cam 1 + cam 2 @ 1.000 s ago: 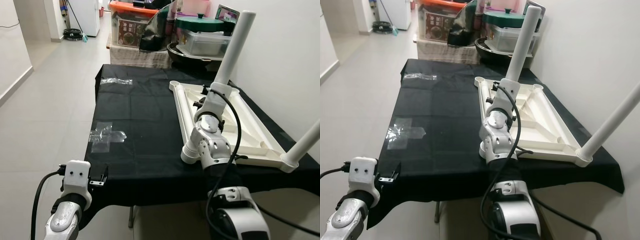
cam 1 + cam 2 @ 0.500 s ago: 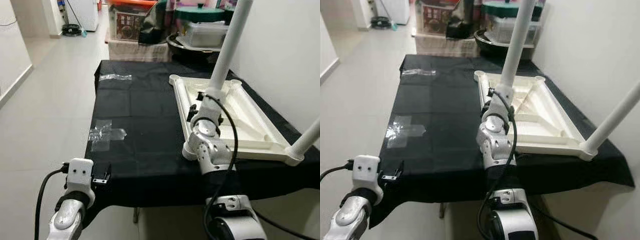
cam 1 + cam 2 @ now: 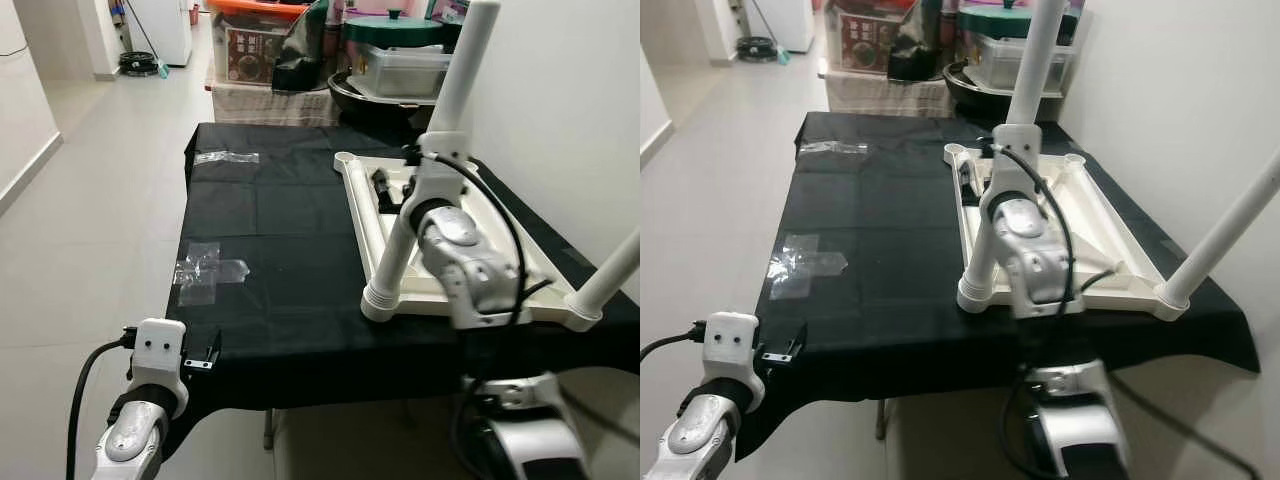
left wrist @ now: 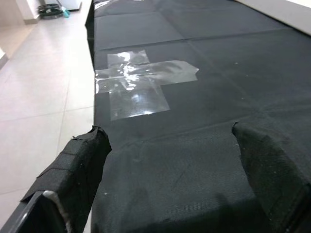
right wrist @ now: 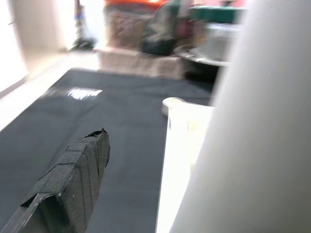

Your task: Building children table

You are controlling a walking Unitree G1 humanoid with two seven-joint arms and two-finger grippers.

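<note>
A white children's tabletop [image 3: 470, 235] lies upside down on the right half of a black-draped surface [image 3: 280, 240], two of its four legs seemingly already standing in their corner sockets. One leg [image 3: 460, 70] rises at the near right corner, and another stands in the near left socket. The far sockets look empty, so by this showing two legs are yet to be fitted, and the table has yet to be turned upright.

The right arm reaches over the tabletop. Its end effector [image 5: 160, 160] sits tight against a white leg [image 5: 243, 145], with one black finger [image 5: 73, 179] beside it; whether it is gripping cannot be told.

The left end effector [image 4: 170, 179] hovers at the near left edge of the cloth, fingers [image 4: 77, 170] spread wide and holding nothing, just short of a cross of clear tape [image 4: 138, 80].
</note>
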